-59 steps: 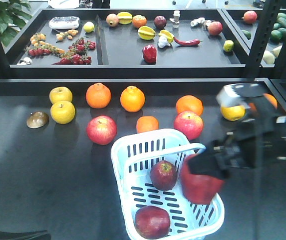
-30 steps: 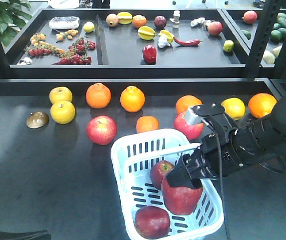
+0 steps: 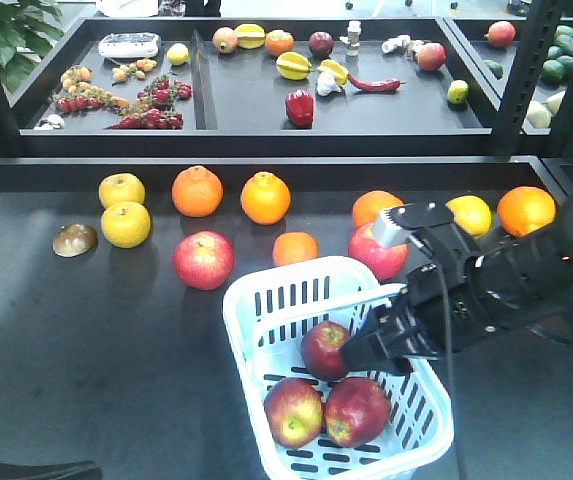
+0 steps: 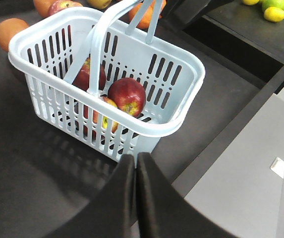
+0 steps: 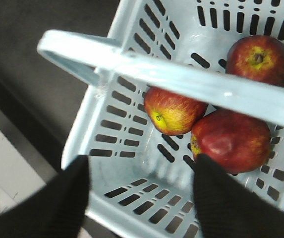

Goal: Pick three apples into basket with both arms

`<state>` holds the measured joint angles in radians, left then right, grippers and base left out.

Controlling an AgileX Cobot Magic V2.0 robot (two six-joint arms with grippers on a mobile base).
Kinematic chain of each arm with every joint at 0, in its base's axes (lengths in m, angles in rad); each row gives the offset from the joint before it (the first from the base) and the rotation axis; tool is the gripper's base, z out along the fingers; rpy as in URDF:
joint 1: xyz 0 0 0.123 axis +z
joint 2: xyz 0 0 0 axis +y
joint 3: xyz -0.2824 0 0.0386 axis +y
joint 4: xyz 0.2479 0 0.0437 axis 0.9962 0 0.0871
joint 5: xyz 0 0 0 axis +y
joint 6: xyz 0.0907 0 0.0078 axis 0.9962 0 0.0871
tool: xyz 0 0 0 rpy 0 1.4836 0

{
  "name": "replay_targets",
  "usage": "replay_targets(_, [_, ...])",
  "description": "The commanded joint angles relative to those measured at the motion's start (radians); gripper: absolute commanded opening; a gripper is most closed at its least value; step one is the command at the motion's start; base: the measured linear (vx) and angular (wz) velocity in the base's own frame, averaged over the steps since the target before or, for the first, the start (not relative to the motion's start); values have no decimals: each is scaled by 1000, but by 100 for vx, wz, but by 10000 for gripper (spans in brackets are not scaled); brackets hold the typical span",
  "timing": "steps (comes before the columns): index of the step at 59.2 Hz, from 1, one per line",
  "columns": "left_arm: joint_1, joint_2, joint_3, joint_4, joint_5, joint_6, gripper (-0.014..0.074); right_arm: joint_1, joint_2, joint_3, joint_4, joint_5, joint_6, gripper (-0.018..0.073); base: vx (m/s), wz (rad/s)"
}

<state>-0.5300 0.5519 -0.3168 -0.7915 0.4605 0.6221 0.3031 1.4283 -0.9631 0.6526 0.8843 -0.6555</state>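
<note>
The pale blue basket (image 3: 296,270) stands on the dark table, front centre. Three dark-red apples lie in it: one at the back (image 3: 324,350) and two side by side in front (image 3: 293,411) (image 3: 357,410). My right gripper (image 3: 366,352) hangs open just above the basket's right side, holding nothing. In the right wrist view its fingers (image 5: 77,198) straddle the basket's wall (image 5: 132,208), with the apples (image 5: 231,139) (image 5: 174,111) (image 5: 258,59) under the handle (image 5: 181,74). My left gripper (image 4: 135,161) is shut and empty, a little short of the basket (image 4: 181,114).
Two lighter red apples (image 3: 203,260) (image 3: 377,250), several oranges (image 3: 265,197) (image 3: 295,248) and three yellow apples (image 3: 126,224) lie behind the basket. A brown item (image 3: 75,239) sits far left. Black trays (image 3: 246,135) of mixed produce stand behind a raised edge.
The right gripper brought a dark-red apple over the basket, lowered it and opened. That apple now lies in the basket's front, and the front apple has shifted left.
</note>
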Motion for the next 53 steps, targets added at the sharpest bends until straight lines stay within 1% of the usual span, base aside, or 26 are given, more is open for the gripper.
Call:
replay_targets(1, [-3,1,-23,-25,-46,-2,-6,-4,-92,-30,14,35,-15,148,0,0])
replay_targets(5, [-3,1,-23,-25,-46,-2,-6,-4,-153,-30,-3,63,-29,-5,0,0])
replay_targets(6, [-3,1,-23,-25,-46,-2,-6,-4,-166,-30,-6,69,-33,-16,0,0])
replay_targets(17, [-3,1,-23,-25,-46,-2,-6,-4,-364,-28,-55,107,-31,-8,0,0])
replay_targets(20, [-3,1,-23,-25,-46,-2,-6,-4,-417,-10,-64,100,-36,-8,0,0])
replay_targets(24, [-3,1,-23,-25,-46,-2,-6,-4,-497,51,-81,71,-36,-6,0,0])
replay_targets(34, [-3,1,-23,-25,-46,-2,-6,-4,-704,324,-87,-61,-33,-6,0,0])
replay_targets(40, [-3,1,-23,-33,-46,-2,-6,-4,-805,456,-87,-112,-32,-6,0,0])
replay_targets(46, [-3,1,-23,-33,-46,-2,-6,-4,-878,520,-88,-139,-34,-6,0,0])
replay_targets(53, [-3,1,-23,-33,-46,-2,-6,-4,-931,526,-87,-137,-34,-6,0,0])
